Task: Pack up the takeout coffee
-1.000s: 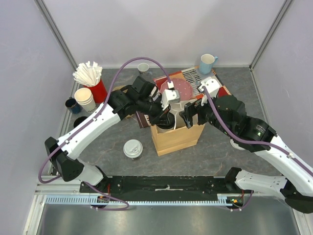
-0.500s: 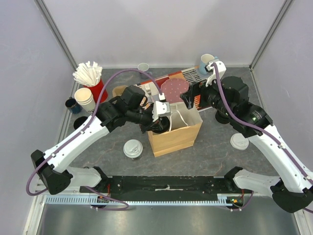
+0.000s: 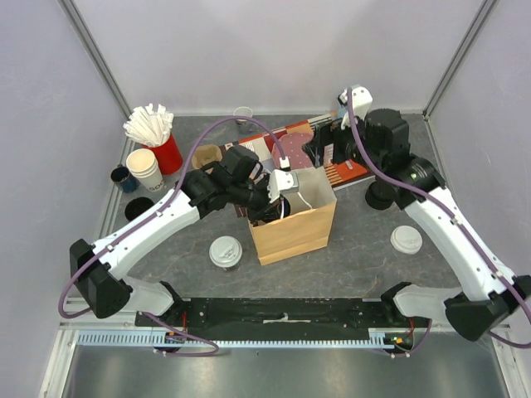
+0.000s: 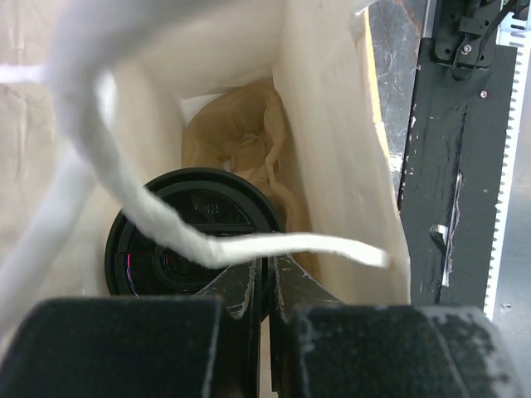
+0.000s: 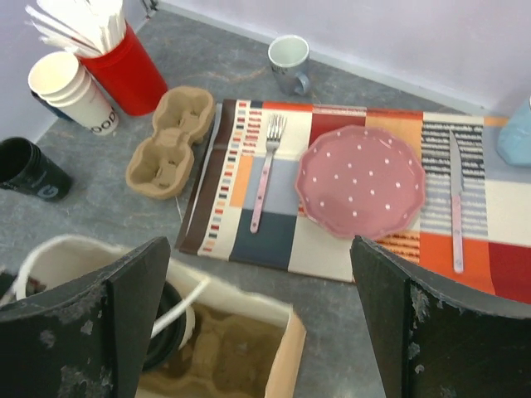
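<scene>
**One coffee bagged, one outside**

Nearest me, the black cup with the white lid [image 3: 225,252] stands on the table just beside the paper bag's [image 3: 290,236] front left corner. Inside the bag the black-lidded cup [image 4: 178,245] sits upright. My left gripper [image 4: 267,274] hangs in the bag's mouth above that lid, jaws pressed together, gripping nothing I can see. A white handle cord [image 4: 290,245] crosses in front. Beyond, my right gripper [image 5: 259,249] hovers fully spread and empty over the placemat [image 5: 286,186] and pink plate [image 5: 361,181].
</scene>
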You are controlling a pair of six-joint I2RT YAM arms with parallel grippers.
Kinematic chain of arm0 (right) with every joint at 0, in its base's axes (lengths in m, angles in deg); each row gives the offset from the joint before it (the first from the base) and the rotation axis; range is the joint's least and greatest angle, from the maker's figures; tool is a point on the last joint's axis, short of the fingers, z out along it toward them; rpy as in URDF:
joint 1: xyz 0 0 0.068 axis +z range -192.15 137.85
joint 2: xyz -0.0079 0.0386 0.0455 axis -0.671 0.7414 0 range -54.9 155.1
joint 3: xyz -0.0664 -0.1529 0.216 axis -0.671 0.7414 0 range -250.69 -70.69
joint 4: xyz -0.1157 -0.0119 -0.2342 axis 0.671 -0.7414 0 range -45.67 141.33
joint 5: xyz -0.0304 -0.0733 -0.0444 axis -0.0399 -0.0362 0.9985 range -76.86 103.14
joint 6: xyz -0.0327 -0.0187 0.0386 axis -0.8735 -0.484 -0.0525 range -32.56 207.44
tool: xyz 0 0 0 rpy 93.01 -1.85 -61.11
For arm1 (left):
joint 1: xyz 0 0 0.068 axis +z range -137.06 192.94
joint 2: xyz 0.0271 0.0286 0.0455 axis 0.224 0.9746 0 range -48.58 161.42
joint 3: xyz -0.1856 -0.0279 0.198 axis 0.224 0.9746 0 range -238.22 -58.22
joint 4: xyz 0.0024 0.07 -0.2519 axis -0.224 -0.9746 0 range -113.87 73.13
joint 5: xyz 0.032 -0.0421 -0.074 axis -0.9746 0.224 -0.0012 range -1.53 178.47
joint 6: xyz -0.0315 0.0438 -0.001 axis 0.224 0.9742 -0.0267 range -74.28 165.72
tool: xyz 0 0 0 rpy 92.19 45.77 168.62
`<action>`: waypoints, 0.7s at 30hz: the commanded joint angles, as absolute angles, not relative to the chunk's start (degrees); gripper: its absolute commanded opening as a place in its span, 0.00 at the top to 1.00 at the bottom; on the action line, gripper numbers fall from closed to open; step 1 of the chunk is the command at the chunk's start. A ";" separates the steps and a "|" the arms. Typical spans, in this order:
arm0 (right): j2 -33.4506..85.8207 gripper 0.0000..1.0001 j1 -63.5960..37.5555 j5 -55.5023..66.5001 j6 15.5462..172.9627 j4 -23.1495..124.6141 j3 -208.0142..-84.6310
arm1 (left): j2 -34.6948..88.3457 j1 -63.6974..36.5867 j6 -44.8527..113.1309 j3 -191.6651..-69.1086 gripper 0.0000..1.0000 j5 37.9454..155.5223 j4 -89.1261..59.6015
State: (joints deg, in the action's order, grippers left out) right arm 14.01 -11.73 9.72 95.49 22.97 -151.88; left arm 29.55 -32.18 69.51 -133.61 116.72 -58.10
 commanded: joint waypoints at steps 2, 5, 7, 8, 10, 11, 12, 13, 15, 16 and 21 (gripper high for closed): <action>21.63 0.02 -15.51 -2.56 94.55 28.56 -159.19 | 30.08 -31.97 70.49 -134.42 0.98 118.70 -58.53; 26.90 0.02 -17.45 -7.41 93.17 28.48 -160.86 | 30.34 -31.44 76.90 -134.59 0.98 122.12 -59.75; 28.77 0.05 -20.78 -11.18 92.71 27.07 -161.22 | 31.13 -31.44 80.08 -136.43 0.98 124.06 -62.65; 29.47 0.06 -22.62 -15.21 92.89 27.07 -160.17 | 31.57 -31.35 80.17 -137.05 0.98 124.68 -63.53; 30.09 0.11 -27.81 -27.43 92.89 26.98 -158.67 | 32.01 -31.18 80.43 -137.67 0.98 125.03 -65.81; 30.18 0.13 -28.86 -29.73 91.76 26.63 -157.19 | 32.02 -31.09 80.61 -137.58 0.98 125.21 -66.60; 30.01 0.17 -29.57 -31.66 89.31 24.28 -156.56 | 31.93 -31.09 80.52 -137.50 0.98 125.21 -67.40; 29.83 0.18 -29.58 -32.03 86.15 22.17 -156.12 | 31.93 -30.83 80.35 -136.97 0.98 125.30 -67.75; 27.99 0.19 -29.40 -35.79 80.79 19.88 -153.05 | 31.49 -30.56 79.21 -136.09 0.98 124.95 -67.58; 25.55 0.19 -29.40 -37.12 79.72 19.95 -151.56 | 31.40 -30.21 78.60 -134.96 0.98 124.77 -66.88; 18.15 0.15 -29.40 -38.10 74.62 22.94 -143.47 | 31.49 -29.86 78.68 -131.53 0.98 128.02 -66.18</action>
